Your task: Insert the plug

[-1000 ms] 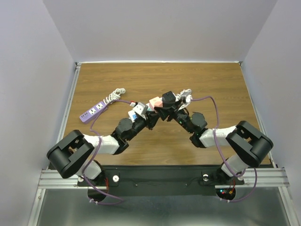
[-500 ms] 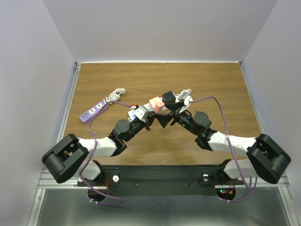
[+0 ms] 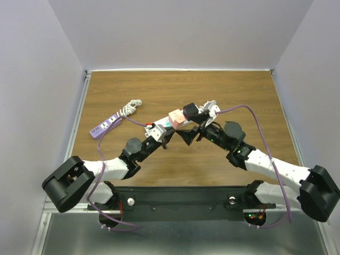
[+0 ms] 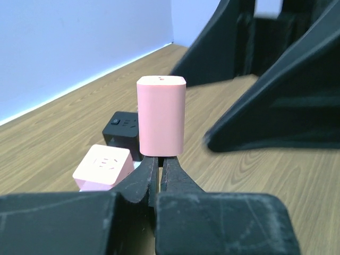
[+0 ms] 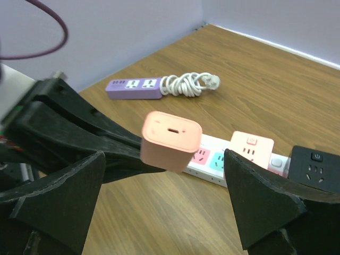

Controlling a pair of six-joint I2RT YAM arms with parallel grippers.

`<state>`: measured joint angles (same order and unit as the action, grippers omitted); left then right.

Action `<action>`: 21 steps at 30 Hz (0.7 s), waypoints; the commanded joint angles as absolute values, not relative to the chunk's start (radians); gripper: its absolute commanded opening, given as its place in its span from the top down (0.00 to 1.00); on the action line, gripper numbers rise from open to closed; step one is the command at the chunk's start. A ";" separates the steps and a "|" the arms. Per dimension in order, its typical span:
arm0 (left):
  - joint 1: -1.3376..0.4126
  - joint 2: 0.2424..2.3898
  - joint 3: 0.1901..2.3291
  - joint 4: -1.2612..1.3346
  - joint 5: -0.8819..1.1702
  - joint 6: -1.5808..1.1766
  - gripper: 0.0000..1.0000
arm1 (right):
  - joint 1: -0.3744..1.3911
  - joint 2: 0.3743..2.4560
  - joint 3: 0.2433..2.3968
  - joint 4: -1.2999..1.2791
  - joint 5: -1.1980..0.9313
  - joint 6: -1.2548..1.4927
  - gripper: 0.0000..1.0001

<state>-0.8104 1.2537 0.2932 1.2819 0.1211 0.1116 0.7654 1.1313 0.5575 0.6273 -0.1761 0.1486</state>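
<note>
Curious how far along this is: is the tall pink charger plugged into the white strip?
No, the pink charger hangs clear of the white strip, pinched in the left gripper's shut jaws.

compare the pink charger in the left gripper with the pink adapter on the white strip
The pink charger is held aloft in the left gripper; the pink adapter sits on the white power strip. The charger is a tall block; the adapter is squatter. Both are pink with rounded corners.

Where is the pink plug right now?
In the right wrist view, the pink plug is mid-picture, pinched in the left claw, close to the white power strip.
</note>
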 commanded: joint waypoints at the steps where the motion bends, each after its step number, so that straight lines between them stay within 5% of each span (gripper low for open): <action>1: -0.813 1.243 0.279 1.359 0.086 0.170 1.00 | 0.759 1.054 0.614 0.558 -0.242 0.144 0.03; 21: -0.813 1.215 0.253 1.322 0.020 0.216 1.00 | 0.759 1.278 0.816 0.474 -0.218 0.117 0.05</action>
